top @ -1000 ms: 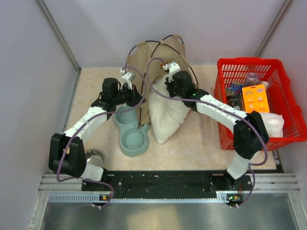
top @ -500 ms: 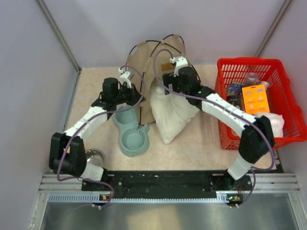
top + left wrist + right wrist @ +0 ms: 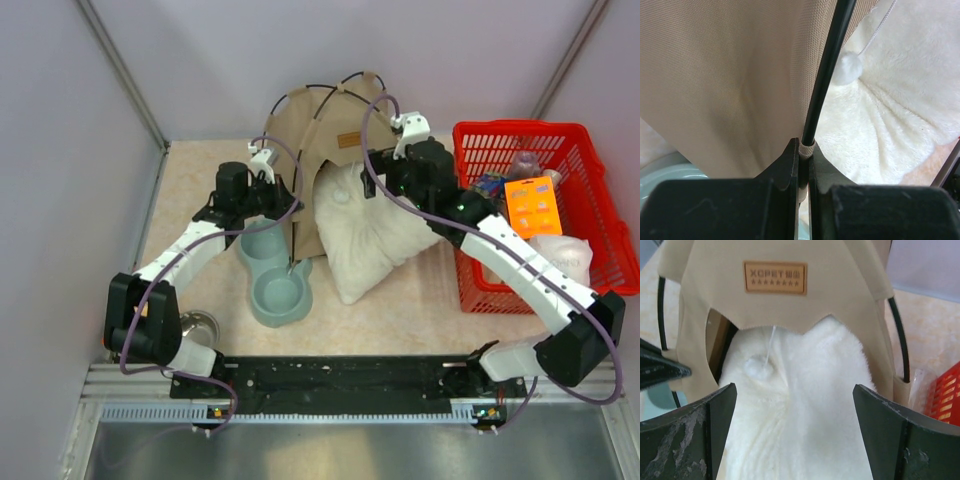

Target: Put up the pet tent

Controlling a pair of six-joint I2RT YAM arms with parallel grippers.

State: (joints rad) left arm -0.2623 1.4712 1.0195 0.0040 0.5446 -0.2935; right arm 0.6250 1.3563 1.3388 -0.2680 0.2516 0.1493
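Well, from the top external view the pet tent (image 3: 325,115) stands at the far edge of the worktop (image 3: 200,170), doorway toward me. The cream pillow (image 3: 375,240) lies half out of it, reaching to the near side. My right end effector (image 3: 372,178), jaws wide and holding nothing, is the nearer one to it.

On the left wrist, the left end effector (image 3: 804,150) is pinched partway up a black pole (image 3: 827,70).

On the right wrist, the tent is straight ahead. Its back, and how deep the pillow sits, I cannot see.
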